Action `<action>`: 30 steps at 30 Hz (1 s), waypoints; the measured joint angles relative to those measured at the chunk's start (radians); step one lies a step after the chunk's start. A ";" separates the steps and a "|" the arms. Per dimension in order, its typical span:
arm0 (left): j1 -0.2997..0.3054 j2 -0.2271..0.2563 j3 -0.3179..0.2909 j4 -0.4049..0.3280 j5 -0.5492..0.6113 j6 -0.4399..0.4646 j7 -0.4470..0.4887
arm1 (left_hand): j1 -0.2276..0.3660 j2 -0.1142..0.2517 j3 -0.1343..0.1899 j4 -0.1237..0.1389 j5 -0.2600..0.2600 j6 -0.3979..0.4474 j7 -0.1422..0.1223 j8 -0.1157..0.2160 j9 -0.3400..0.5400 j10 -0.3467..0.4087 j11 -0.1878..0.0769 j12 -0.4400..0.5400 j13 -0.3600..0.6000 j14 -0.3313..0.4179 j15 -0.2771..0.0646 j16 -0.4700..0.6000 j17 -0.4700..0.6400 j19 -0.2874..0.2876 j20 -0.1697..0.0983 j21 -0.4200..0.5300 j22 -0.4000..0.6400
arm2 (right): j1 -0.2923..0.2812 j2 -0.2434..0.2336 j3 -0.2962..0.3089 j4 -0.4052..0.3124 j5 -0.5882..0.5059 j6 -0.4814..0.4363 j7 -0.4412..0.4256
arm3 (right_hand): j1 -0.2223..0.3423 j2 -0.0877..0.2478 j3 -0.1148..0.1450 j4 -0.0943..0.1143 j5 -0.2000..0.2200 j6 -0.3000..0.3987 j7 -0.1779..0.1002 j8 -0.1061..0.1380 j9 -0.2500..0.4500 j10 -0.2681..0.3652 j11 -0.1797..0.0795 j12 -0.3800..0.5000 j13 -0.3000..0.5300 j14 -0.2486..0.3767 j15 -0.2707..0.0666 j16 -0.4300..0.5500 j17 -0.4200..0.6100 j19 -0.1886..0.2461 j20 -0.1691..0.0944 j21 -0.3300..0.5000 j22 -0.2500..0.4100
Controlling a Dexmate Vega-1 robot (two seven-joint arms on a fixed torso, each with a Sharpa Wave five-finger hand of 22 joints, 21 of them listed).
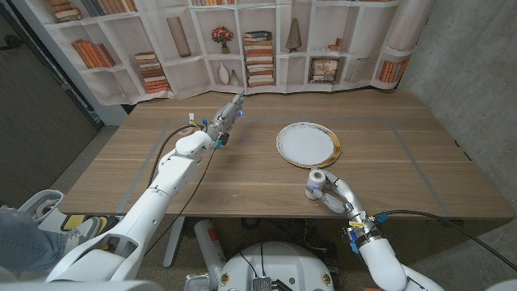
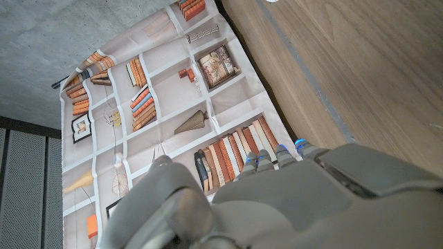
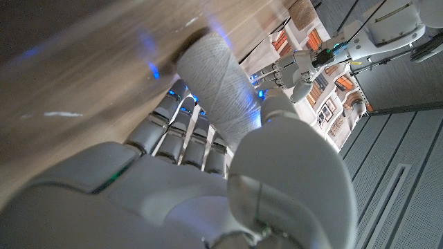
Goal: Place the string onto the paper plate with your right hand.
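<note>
A white spool of string point(image 1: 316, 181) stands on the table in front of the paper plate point(image 1: 308, 144), a white round plate with a gold patterned rim. My right hand point(image 1: 334, 195) is wrapped around the spool from the near side. In the right wrist view the spool point(image 3: 220, 86) sits between the fingers point(image 3: 176, 131) and the thumb point(image 3: 284, 159), its far end on the wood. My left hand point(image 1: 227, 119) is raised over the far left of the table, fingers stretched toward the backdrop and holding nothing; its back point(image 2: 291, 200) shows in the left wrist view.
A printed bookshelf backdrop point(image 1: 242, 44) hangs behind the table's far edge. Grey tape lines point(image 1: 153, 158) mark a rectangle on the wooden top. My left arm point(image 3: 377, 31) also shows in the right wrist view.
</note>
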 measured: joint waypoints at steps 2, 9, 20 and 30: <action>0.000 0.000 0.000 0.000 0.000 0.000 0.000 | 0.000 0.000 0.000 0.000 0.000 0.000 0.000 0.000 0.000 0.000 0.000 0.000 0.000 0.000 0.000 0.000 0.000 0.000 0.000 0.000 0.000 | -0.002 0.003 0.001 0.001 0.000 0.000 0.000 | 0.006 0.006 -0.001 0.001 -0.009 0.032 -0.004 0.000 0.000 0.059 -0.012 0.016 0.001 0.058 -0.003 0.013 0.004 0.034 -0.005 0.014 0.004; -0.002 -0.003 0.001 0.004 0.000 0.000 0.000 | 0.000 0.000 0.000 0.000 0.000 0.000 0.000 0.000 0.000 0.000 0.000 0.000 0.000 0.000 0.000 0.000 0.000 0.000 0.000 0.000 0.000 | -0.005 0.010 0.003 0.001 -0.017 -0.003 -0.032 | 0.015 0.014 -0.006 0.005 -0.023 0.078 -0.011 0.000 0.000 0.140 -0.037 0.031 0.001 0.161 -0.014 0.030 0.009 0.104 -0.011 0.042 0.009; -0.005 -0.005 -0.001 0.014 -0.001 -0.008 -0.002 | 0.000 0.000 0.000 0.000 0.000 0.000 0.000 0.000 0.000 0.000 0.000 0.000 0.000 0.000 0.000 0.000 0.000 0.000 0.000 0.000 0.000 | -0.006 0.013 0.007 -0.007 -0.022 -0.013 -0.054 | 0.038 0.027 -0.008 0.002 -0.045 0.171 0.010 0.010 0.000 0.198 -0.017 0.030 0.001 0.227 -0.025 0.032 0.010 0.144 -0.022 0.063 0.014; -0.003 -0.002 -0.011 0.009 -0.005 -0.010 -0.003 | 0.003 0.003 -0.004 -0.004 0.000 0.000 0.000 0.000 0.000 0.000 0.000 0.000 0.000 0.000 0.000 0.000 0.000 0.000 0.000 0.000 0.000 | 0.001 0.009 0.016 -0.023 -0.016 -0.029 -0.047 | 0.052 0.029 -0.010 0.001 -0.052 0.188 0.021 0.012 0.000 0.212 -0.006 0.030 -0.002 0.250 -0.031 0.032 0.009 0.156 -0.024 0.071 0.014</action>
